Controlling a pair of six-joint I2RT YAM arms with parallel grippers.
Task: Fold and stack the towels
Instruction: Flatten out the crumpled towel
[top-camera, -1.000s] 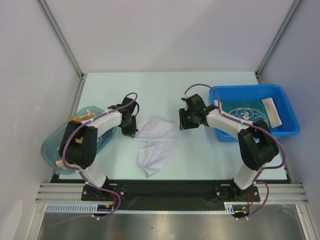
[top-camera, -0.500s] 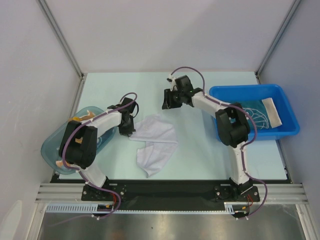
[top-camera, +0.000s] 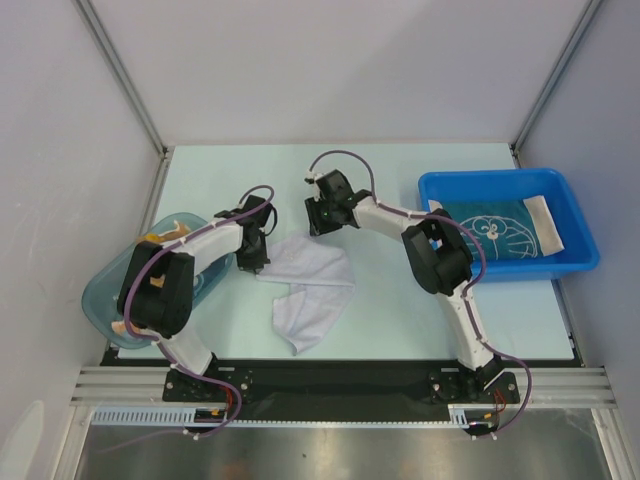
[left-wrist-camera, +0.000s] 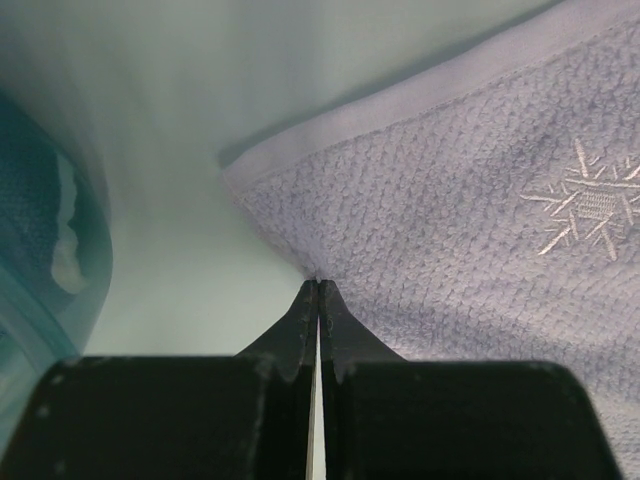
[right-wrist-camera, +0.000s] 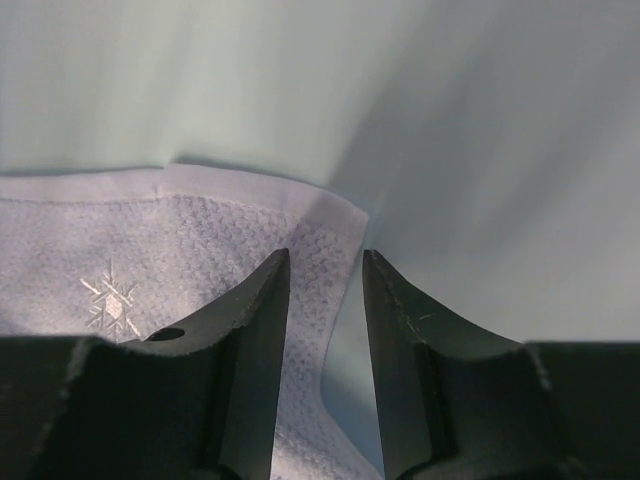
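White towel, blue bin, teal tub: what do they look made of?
White towel: woven cotton-like cloth, matte; nubby pile, flat hem, stitched star. Blue bin: probably moulded plastic, smooth; uniform colour, rigid rim. Teal tub: likely translucent plastic; shapes show through its wall.

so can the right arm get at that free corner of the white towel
Likely yes: the right gripper is open with the white towel corner showing between its jaws, and nothing sits in the way.
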